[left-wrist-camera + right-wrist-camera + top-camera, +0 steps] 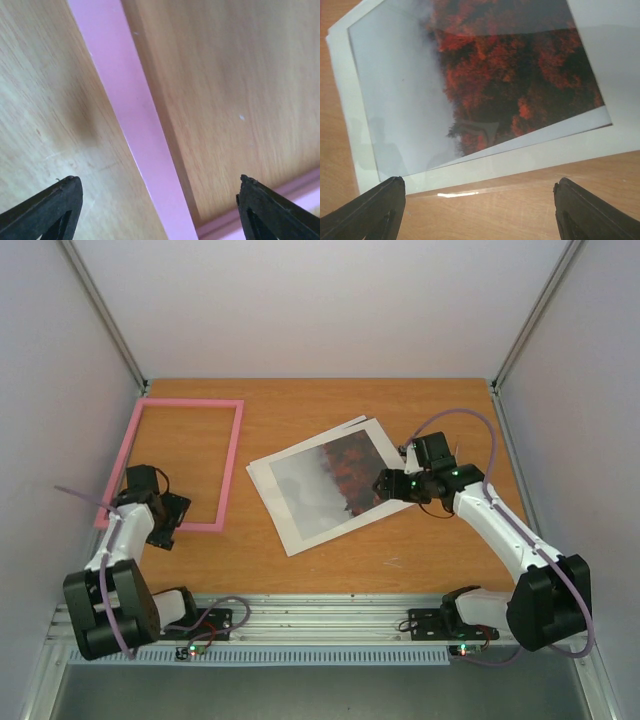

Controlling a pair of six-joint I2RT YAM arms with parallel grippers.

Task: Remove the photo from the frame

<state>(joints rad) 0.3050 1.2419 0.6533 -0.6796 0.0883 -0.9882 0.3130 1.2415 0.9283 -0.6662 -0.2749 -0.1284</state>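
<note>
Pink frame (232,465) flat; photo (330,480) misty-grey, red-orange.

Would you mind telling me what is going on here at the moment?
Two robot arms are hovering near a photo and an empty frame. The pink frame lies empty on the left of the table, with the left gripper open just above its near corner. The photo lies mid-table with a white mat, apart from the frame. The right gripper hovers open at its right edge. Neither gripper holds anything.
</note>
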